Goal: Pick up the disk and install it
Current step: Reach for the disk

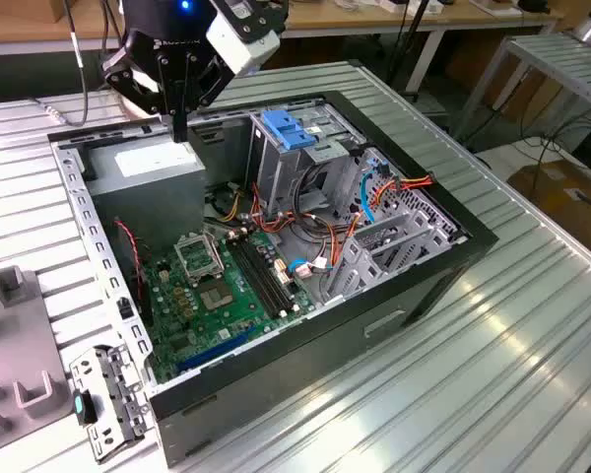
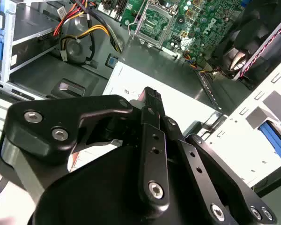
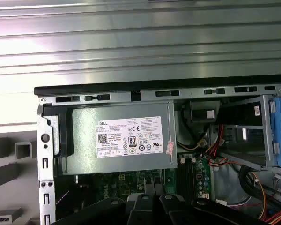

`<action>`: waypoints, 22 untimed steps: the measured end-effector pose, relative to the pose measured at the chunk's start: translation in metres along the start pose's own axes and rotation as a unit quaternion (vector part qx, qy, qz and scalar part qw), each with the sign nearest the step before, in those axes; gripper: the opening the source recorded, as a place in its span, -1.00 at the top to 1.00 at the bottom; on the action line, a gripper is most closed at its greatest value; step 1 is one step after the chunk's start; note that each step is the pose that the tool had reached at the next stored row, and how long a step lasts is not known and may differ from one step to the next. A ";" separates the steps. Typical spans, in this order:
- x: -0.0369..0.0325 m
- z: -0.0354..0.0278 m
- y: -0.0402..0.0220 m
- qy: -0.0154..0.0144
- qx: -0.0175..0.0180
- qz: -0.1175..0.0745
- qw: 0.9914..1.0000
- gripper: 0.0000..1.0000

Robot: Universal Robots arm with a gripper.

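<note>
Gripper (image 1: 180,130) is pressed together with nothing pinched in it, hanging tips-down over the grey power supply (image 1: 146,168). That's in the corner of the open PC case (image 1: 305,345) toward the exterior view's left, and the case sits on the ribbed worktop (image 1: 512,374). In the second wrist view its fingertips (image 2: 152,98) are over the supply's white sticker (image 2: 187,104). The blue latch piece (image 1: 291,130) sits on top of the drive cage (image 1: 276,175), just beside the supply. Honestly can't tell where the disk is.
</note>
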State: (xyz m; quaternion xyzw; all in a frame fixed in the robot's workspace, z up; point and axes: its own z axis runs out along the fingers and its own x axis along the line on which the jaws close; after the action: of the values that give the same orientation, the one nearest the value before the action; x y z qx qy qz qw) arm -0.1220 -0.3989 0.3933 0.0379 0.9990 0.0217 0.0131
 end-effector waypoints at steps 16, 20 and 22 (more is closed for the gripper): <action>0.0042 0.0001 -0.0003 0.000 0.000 0.000 1.000 0.79; 0.0053 0.0003 -0.0004 0.000 0.000 0.000 1.000 0.79; 0.0057 0.0003 -0.0004 0.000 0.000 0.000 1.000 0.79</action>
State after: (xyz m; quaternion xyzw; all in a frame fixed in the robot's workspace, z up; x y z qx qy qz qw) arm -0.1277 -0.3989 0.3928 0.0379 0.9990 0.0217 0.0127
